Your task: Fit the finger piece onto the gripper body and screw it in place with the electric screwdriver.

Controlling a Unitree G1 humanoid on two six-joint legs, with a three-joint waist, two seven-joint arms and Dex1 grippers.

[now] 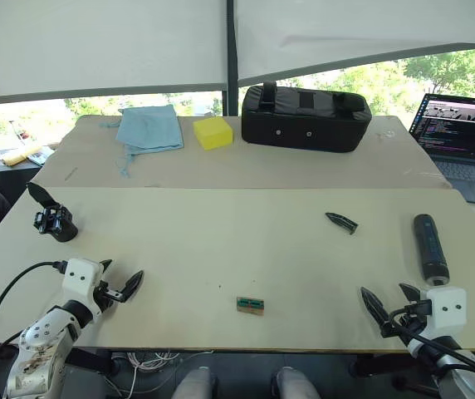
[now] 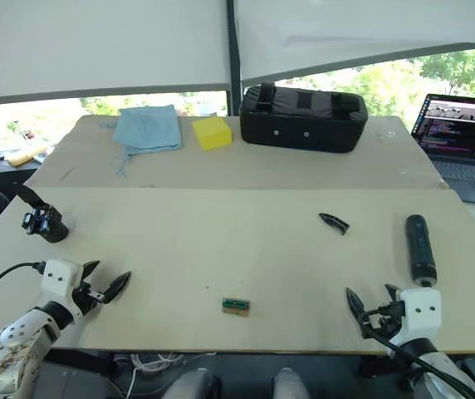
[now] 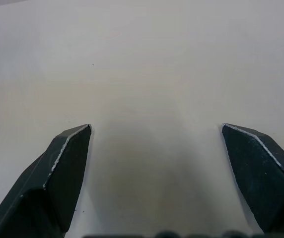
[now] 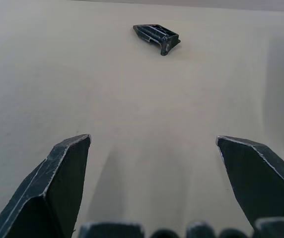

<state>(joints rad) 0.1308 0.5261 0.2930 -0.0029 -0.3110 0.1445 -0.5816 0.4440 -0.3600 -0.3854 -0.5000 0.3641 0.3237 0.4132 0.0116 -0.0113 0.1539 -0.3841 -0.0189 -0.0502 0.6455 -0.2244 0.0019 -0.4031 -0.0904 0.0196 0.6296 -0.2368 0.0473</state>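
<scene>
Finger piece [image 1: 341, 222], a small flat black plastic leaf shape with a pointed tip, lies alone on the pale beige surface [image 1: 221, 241], right of centre. To its right, well apart, the electric screwdriver [image 1: 430, 247], a thick dark grey-black cylinder with a rounded end, lies along the right part of the surface. Far to the left, near the left edge, sits the gripper body [image 1: 52, 219], a small chunky black mechanism with one black pointed finger sticking up and away.

The right gripper [image 1: 389, 301] hovers at the near edge, just in front of the screwdriver's near end; its jaws are spread wide and hold nothing, and the right wrist view looks between them at the finger piece. The left gripper [image 1: 119, 281] is at the near left, in front of the gripper body and apart from it, jaws likewise wide apart and empty over bare surface.

A small green and brown block [image 1: 250, 305] lies near the front edge between the two grippers. On the farther surface sit a large black case [image 1: 306, 117], a yellow sponge block [image 1: 213, 132] and a light blue cloth [image 1: 149, 129]. An open laptop [image 1: 462, 141] stands at the far right.
</scene>
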